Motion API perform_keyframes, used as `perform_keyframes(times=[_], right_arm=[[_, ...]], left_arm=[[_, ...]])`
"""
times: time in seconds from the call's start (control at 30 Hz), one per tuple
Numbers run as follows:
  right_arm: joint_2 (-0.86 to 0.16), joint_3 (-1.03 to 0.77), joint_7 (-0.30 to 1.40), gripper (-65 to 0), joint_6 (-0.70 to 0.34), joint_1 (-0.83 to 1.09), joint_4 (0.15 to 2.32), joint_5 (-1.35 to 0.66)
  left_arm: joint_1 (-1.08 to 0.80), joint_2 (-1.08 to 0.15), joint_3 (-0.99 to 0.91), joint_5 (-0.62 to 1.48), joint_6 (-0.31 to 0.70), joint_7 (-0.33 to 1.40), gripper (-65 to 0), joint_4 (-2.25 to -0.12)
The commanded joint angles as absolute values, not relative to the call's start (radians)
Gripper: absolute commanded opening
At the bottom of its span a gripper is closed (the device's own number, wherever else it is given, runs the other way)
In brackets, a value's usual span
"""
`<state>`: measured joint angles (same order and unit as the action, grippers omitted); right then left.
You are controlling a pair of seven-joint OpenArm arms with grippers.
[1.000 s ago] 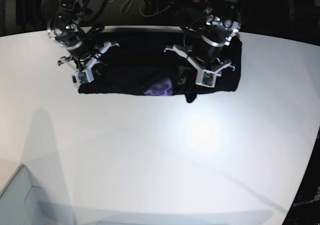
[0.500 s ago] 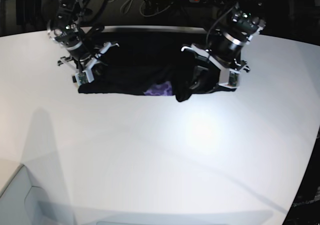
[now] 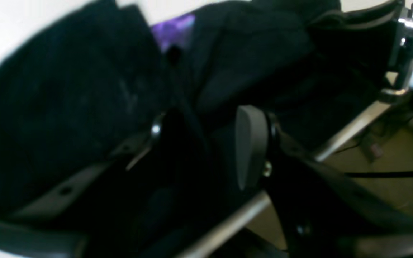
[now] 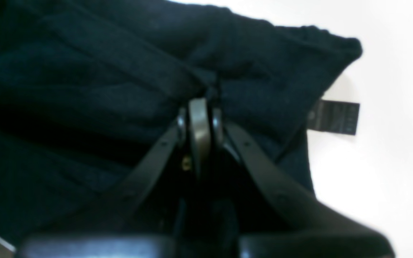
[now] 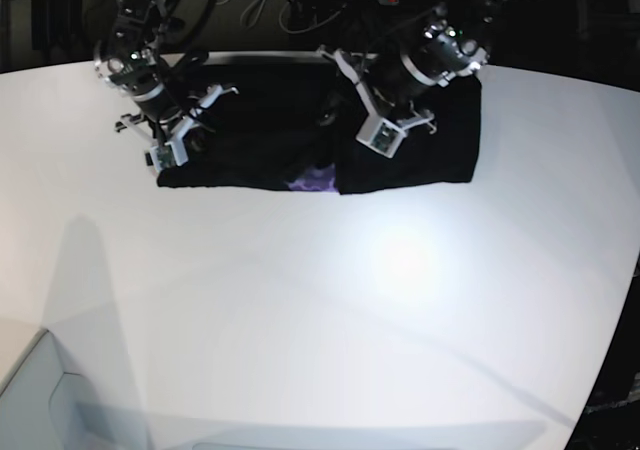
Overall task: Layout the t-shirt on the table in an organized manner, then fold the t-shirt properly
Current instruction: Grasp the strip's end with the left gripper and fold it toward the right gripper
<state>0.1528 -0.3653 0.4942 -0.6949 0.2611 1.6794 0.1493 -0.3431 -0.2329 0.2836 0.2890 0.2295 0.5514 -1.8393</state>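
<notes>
Pinching a ridge of cloth, the right gripper (image 4: 200, 107) had its pads pressed together on the black short-sleeved cloth t-shirt (image 4: 95, 82), near the corner where a small dark rectangular tag (image 4: 333, 116) stuck out over the large smooth white desk (image 4: 389, 161). In the base view that gripper (image 5: 170, 148) sat at the garment's left end. The left gripper (image 3: 199, 143) was parted, one grey pad (image 3: 247, 147) showing plainly; black fabric lay between and around its fingers, but whether it actually held any was not clear. From the base camera it (image 5: 383, 135) hung above the shirt's right half.

The t-shirt (image 5: 410, 160) lay bunched in a wide band along the far edge of the desk (image 5: 320, 310), a scrap of purple print (image 5: 318, 178) peeping out at its near hem, so it was not yet spread flat.

Such cloth looked light, limp and easily dragged: it would likely sag and crease wherever unsupported, and slip little on rubbery pads. Taking hold at hems, shoulder seams or corners, rather than mid-panel, seemed the better way to pull it taut.
</notes>
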Motion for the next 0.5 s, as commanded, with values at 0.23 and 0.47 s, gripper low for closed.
perform_keyframes(times=[0.23,0.47], right_arm=[[0.156,-0.364,0.498,-56.5,-0.698,0.263,1.735,0.153],[0.156,-0.367,0.499,-32.0,-0.698,0.302,1.880,0.151]], left_arm=[[-0.367,-0.282,0.282,0.298,0.237,0.532,-39.8,-1.998],[-0.409,-0.294,0.094,0.298,0.237,0.532,-39.6,-2.009]])
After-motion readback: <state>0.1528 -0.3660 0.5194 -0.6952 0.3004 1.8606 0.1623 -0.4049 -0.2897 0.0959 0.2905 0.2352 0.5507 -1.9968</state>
